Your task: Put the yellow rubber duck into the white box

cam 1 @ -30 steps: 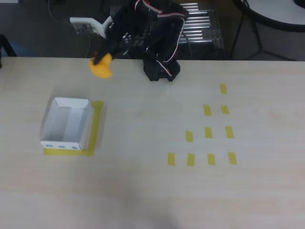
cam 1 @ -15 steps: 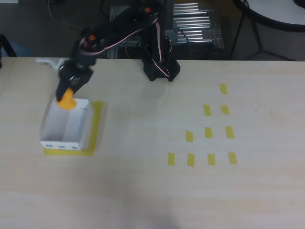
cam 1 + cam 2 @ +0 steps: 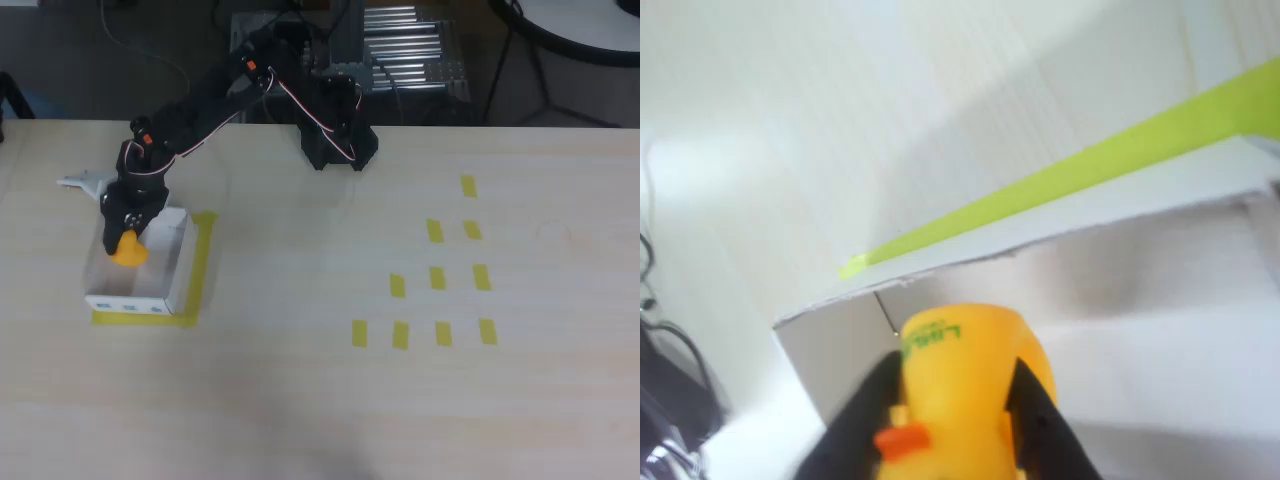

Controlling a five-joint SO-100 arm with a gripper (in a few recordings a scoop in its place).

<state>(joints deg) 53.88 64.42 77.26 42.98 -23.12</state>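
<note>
The yellow rubber duck (image 3: 127, 249) hangs inside the left part of the white box (image 3: 170, 272), held by my gripper (image 3: 124, 228), which is starting to open. In the wrist view the duck (image 3: 965, 385) sits between the two black fingers (image 3: 862, 410), its orange beak pointing left, with the box's white wall (image 3: 1120, 225) just behind it. The box stands on a yellow tape square at the table's left. Whether the duck touches the box floor I cannot tell.
My black arm reaches from its base (image 3: 338, 145) at the table's back edge down to the left. Several yellow tape rectangles (image 3: 437, 278) mark the right half of the table. A white part (image 3: 82, 183) juts out left of the gripper.
The arm swung left and down from the back edge, carrying the duck from above the table into the box's left half.
</note>
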